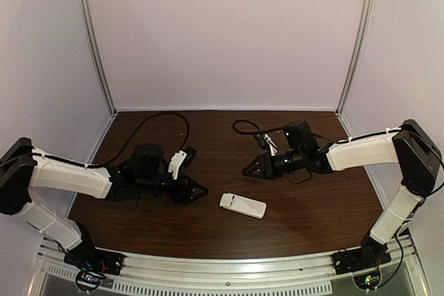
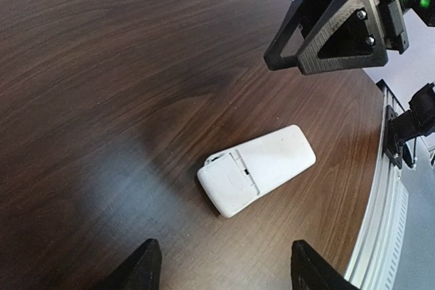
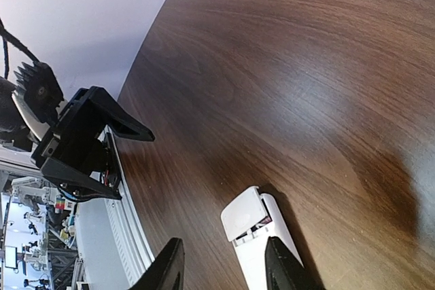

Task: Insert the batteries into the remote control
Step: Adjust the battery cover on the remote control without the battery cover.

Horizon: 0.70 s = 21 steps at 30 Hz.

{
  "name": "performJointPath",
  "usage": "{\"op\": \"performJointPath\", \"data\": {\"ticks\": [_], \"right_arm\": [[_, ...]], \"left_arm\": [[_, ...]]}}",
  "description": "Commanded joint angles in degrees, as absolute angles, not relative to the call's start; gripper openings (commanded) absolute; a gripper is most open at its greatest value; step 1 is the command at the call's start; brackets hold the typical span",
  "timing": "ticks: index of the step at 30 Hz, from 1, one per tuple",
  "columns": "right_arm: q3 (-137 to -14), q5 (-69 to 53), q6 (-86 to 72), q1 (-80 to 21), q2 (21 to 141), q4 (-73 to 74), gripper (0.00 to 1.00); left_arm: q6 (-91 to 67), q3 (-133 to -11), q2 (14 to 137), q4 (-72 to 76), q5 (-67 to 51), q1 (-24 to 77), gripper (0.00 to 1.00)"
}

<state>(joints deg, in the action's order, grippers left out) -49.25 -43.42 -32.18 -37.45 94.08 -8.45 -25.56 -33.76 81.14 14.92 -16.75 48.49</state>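
The remote control [image 1: 243, 204] lies flat on the dark wood table between the two arms, plain white back up. Its battery cover [image 3: 243, 215] sits slightly raised and askew at the end nearer the left arm. A reddish sliver shows in the gap under it [image 3: 262, 221]; the batteries are otherwise hidden. My left gripper [image 1: 201, 190] hovers just left of the remote [image 2: 257, 170], open and empty [image 2: 224, 252]. My right gripper [image 1: 246, 169] hangs behind the remote, open with nothing between its fingers [image 3: 224, 252]. Its right fingertip [image 3: 279, 256] overlaps the remote [image 3: 262, 249] in the view.
Black cables [image 1: 159, 119] loop over the back of the table. An aluminium rail [image 1: 229, 268] runs along the near edge. Pale walls close in the back and both sides. The right gripper [image 2: 333, 25] also shows in the left wrist view.
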Motion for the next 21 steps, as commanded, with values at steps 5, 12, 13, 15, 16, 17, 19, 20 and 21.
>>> {"op": "performJointPath", "data": {"ticks": [5,12,13,15,16,17,19,20,21], "right_arm": [[-53.89,-45.35,-28.24,-37.82,99.82,-4.44,0.44],[-56.75,-46.14,-26.9,-38.56,103.57,-3.3,0.4],[-56.96,-46.1,-26.87,-38.7,103.88,-3.29,0.4],[-57.33,-46.13,-26.79,-38.76,104.78,-3.25,0.4],[-57.57,-46.08,-26.68,-38.8,105.19,-3.25,0.4],[-57.79,-46.18,-26.62,-38.89,105.65,-3.21,0.4],[-58.37,-46.39,-26.32,-39.08,106.51,-2.84,0.4],[-58.5,-46.45,-26.21,-39.17,106.88,-2.86,0.4],[-58.53,-46.49,-26.16,-39.32,107.22,-2.88,0.4]], "left_arm": [[-36.45,-31.48,88.89,27.06,-17.15,49.55,0.6],[-38.72,-32.15,94.22,31.3,-17.01,50.97,0.52],[-39.04,-32.17,94.9,32.5,-17.32,51.33,0.51],[-40.25,-32.29,96.29,34.0,-18.02,51.7,0.48],[-40.75,-32.34,96.94,34.8,-18.23,51.85,0.47],[-41.13,-32.34,97.59,35.55,-18.49,52.1,0.46],[-41.26,-32.7,98.41,35.36,-18.1,52.53,0.44],[-41.18,-32.99,98.82,35.23,-17.98,52.75,0.44],[-41.17,-33.12,99.06,35.51,-18.01,52.95,0.43]]}}
